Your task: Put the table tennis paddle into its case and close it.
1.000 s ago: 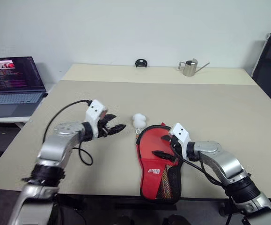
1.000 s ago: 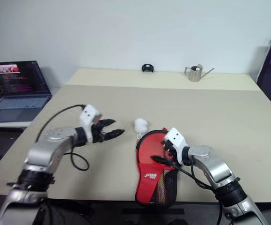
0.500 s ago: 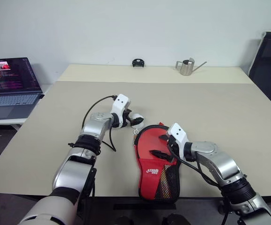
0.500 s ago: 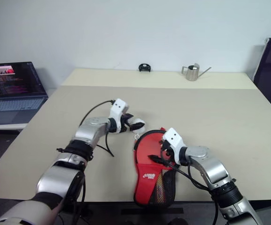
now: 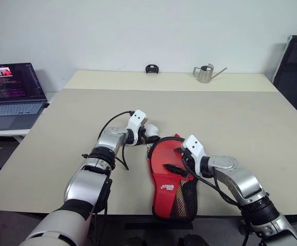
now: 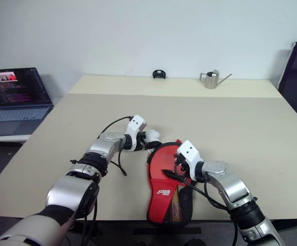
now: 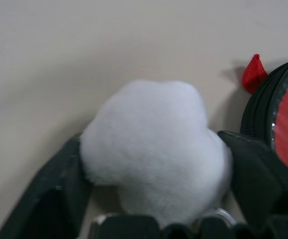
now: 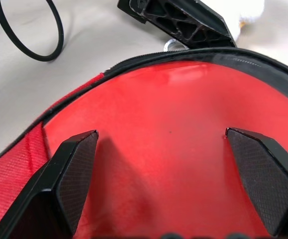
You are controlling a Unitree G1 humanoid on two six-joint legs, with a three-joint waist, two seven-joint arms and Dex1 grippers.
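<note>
At the near edge of the beige table [image 5: 61, 123], the case [image 5: 175, 199] is seen lying red side up, its narrow mesh end pointing toward the robot and reaching slightly over the table edge. The table tennis paddle [image 8: 183, 134] is shown inside the case's round end, its glossy red face ringed by the black zip edge; its handle is hidden and cannot be made out. The right gripper [image 5: 176, 159] is held over that red face with its two black fingers [image 8: 74, 174] spread wide apart and nothing between them; whether the tips touch the rubber cannot be told.

Just beyond the round end of the case, the white pull charm [image 7: 153, 149] is seen as a fluffy ball resting on the table, with a small red tab [image 7: 254, 73] beside the zip edge. The left gripper [image 5: 149, 137] is placed around the charm, one finger on either side; the fingers appear to press its fluff, though a firm clamp cannot be confirmed. The charm is only partly covered by this gripper in the head views. A black cable [image 5: 110, 125] is looped from the left wrist.

Farther back, a laptop [image 5: 12, 95] with a lit screen is seen on a side desk at left, cut off by the frame. At the far table edge stand a small black object [image 5: 151, 68], too small to identify, and a metal watering can [image 5: 205, 74]
</note>
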